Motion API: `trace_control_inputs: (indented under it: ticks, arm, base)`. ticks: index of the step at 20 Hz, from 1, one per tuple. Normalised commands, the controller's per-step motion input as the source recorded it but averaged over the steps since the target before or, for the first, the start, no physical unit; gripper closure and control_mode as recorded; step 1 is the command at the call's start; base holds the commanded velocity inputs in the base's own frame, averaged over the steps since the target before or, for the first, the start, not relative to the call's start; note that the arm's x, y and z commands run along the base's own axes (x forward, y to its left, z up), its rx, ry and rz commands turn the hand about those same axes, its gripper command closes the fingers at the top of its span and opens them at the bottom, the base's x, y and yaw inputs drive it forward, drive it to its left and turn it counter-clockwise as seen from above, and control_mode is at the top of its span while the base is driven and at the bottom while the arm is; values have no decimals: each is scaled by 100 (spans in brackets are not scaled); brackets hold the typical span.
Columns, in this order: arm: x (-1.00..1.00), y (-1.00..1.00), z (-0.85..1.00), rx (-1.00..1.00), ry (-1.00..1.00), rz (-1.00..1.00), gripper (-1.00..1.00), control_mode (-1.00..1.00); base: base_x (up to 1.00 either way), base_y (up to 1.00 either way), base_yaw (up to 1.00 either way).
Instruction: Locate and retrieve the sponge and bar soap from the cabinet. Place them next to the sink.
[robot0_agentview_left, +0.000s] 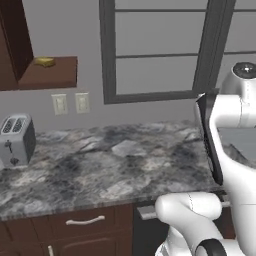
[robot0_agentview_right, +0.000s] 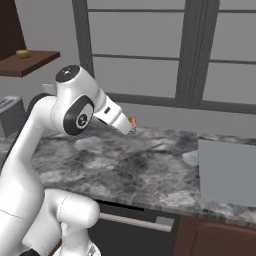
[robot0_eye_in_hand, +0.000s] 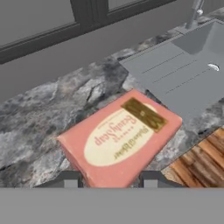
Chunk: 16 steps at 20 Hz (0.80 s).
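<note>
A dark stone counter (robot0_agentview_left: 100, 165) ran below the window. The gripper (robot0_eye_in_hand: 110, 180) was clamped on the bar soap (robot0_eye_in_hand: 120, 135), held above the counter near the sink (robot0_eye_in_hand: 183, 74). The sponge (robot0_agentview_left: 44, 62) lay on the cabinet (robot0_agentview_left: 50, 75) shelf, well apart from the sink.

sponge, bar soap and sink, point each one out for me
sponge (robot0_agentview_left: 45, 62): left base view, middle of the yellow block on the cabinet shelf.
bar soap (robot0_eye_in_hand: 120, 138): hand view, its pale oval label.
sink (robot0_eye_in_hand: 192, 74): hand view, bare grey floor of the basin.
</note>
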Motion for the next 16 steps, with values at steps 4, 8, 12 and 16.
trace_control_inputs:
  ticks: [4, 8, 12, 16]
  arm:
    - [0, 0, 0, 0, 0, 0, 100, 100]
    - [0, 0, 0, 0, 0, 0, 100, 100]
    - [0, 0, 0, 0, 0, 0, 100, 100]
    - [0, 0, 0, 0, 0, 0, 100, 100]
  base:
    - [12, -86, 3]
    - [20, -49, 4]
    - [33, -12, 6]
    - [61, -14, 2]
